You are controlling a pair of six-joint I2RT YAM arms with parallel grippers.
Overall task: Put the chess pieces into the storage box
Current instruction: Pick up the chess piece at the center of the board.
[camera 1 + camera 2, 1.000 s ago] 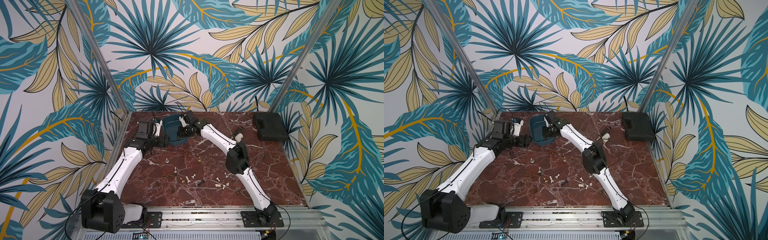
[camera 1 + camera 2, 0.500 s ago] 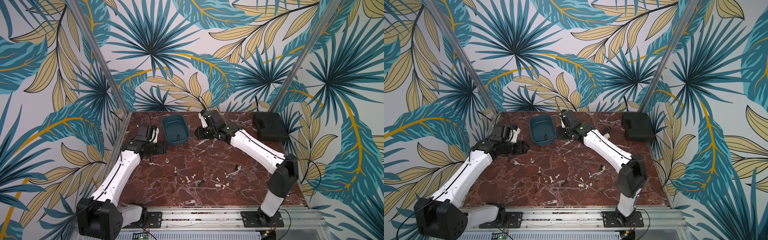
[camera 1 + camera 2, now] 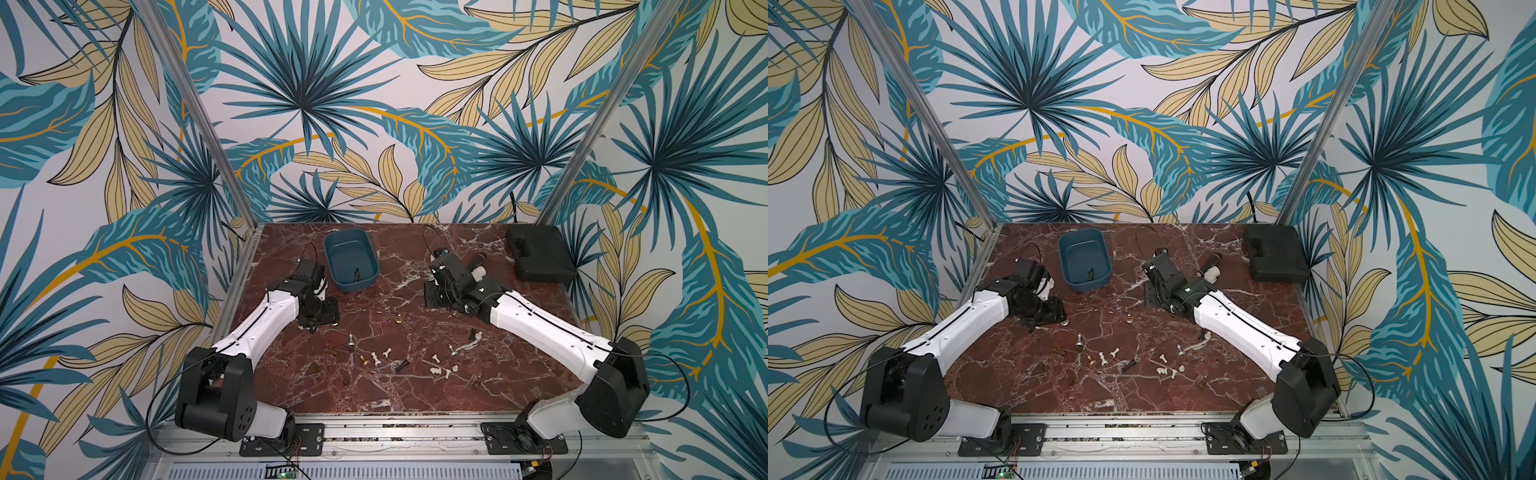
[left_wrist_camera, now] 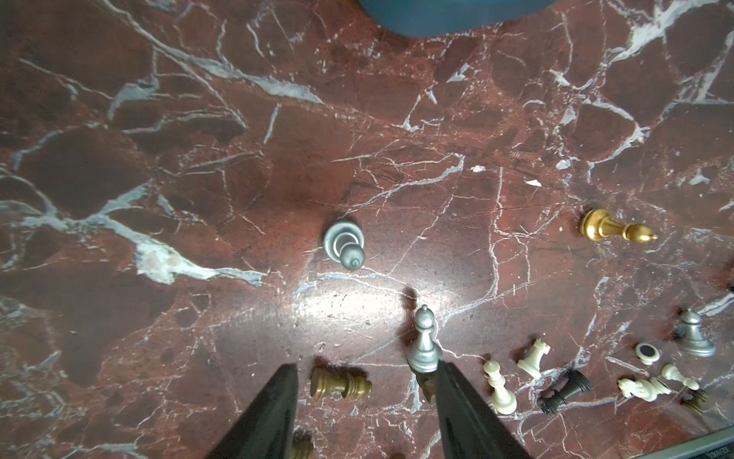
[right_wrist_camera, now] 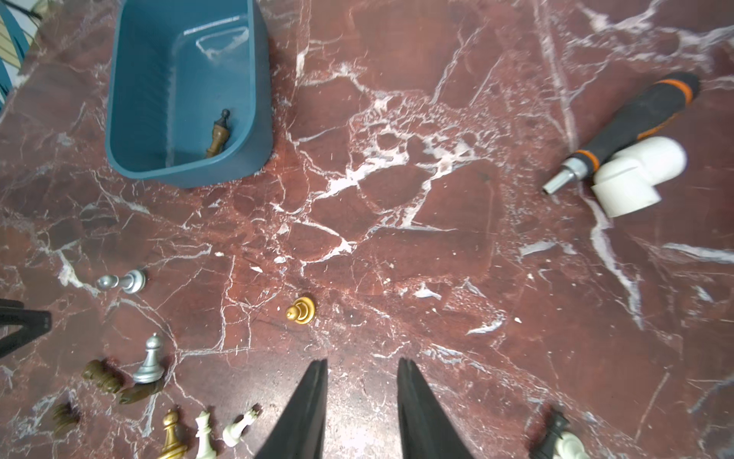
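top views: high front, whole table point(image 3: 415, 395) | wrists: close, downward, overlapping mid-table

arms point(image 3: 266, 320): white shells — black joints | cables point(image 3: 688, 384): thin, black | left tool point(image 4: 365, 363): black, tapered

Glossy veined red marble surface point(image 4: 198, 159) gleaming there, storage box point(image 5: 139, 87) smooth matt teal plastic, silver pawn point(image 4: 424, 345) and gold bishop point(image 4: 611, 229) metallic-shiny.

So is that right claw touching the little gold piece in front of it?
Apart. The right wrist view shows it: a strip of bare marble lies between the gold piece and the right gripper, whose jaws stand open with nothing between them.
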